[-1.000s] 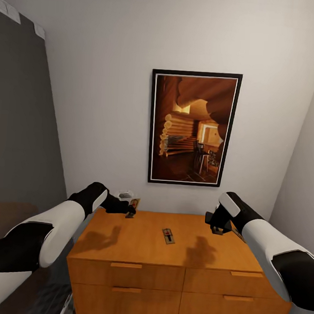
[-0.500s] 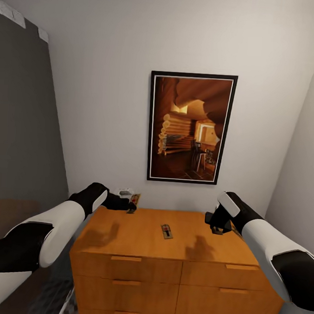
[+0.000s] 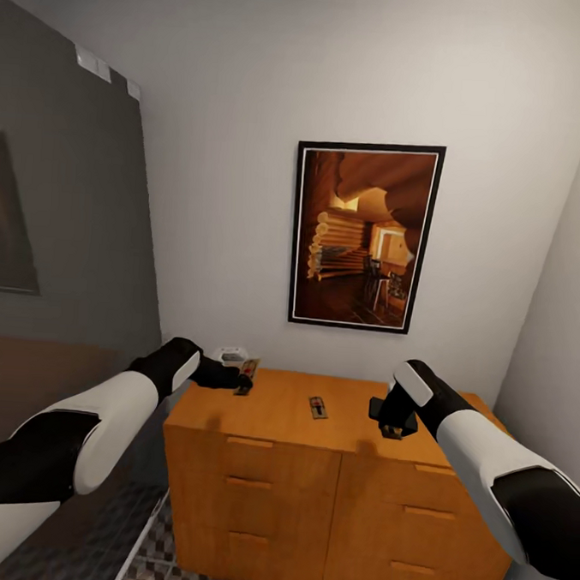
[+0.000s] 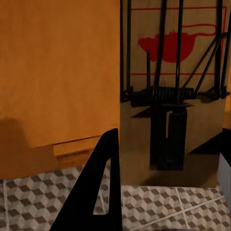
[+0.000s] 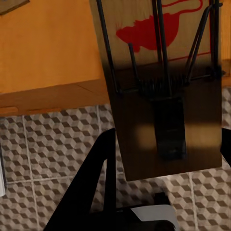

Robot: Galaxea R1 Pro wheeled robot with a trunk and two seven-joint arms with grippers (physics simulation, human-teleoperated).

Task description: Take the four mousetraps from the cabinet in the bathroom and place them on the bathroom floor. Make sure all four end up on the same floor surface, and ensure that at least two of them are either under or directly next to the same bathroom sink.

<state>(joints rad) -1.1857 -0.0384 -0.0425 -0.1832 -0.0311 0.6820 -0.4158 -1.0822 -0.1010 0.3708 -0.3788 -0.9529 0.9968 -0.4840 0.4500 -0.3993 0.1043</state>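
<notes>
The orange-brown cabinet (image 3: 329,490) stands against the white wall. One dark mousetrap (image 3: 318,407) lies flat on the middle of its top. Over the top's back left corner my left gripper (image 3: 242,385) is shut on a second mousetrap (image 4: 173,96), whose wire spring and red print show close up. My right gripper (image 3: 392,428) hangs at the cabinet's front edge, shut on a third mousetrap (image 5: 159,86), with cube-pattern floor (image 5: 48,144) below it. A small pale grey thing (image 3: 232,354) at the left gripper is part of it.
A framed picture (image 3: 364,236) of a log interior hangs above the cabinet. A dark grey wall panel (image 3: 62,225) fills the left side. Patterned floor tiles (image 3: 158,557) show at the cabinet's lower left. A white wall (image 3: 561,341) closes in on the right.
The whole head view has shifted, and the cabinet now sits further right and further off. My right gripper has come from above the top to its front edge. Both grippers still hold their traps.
</notes>
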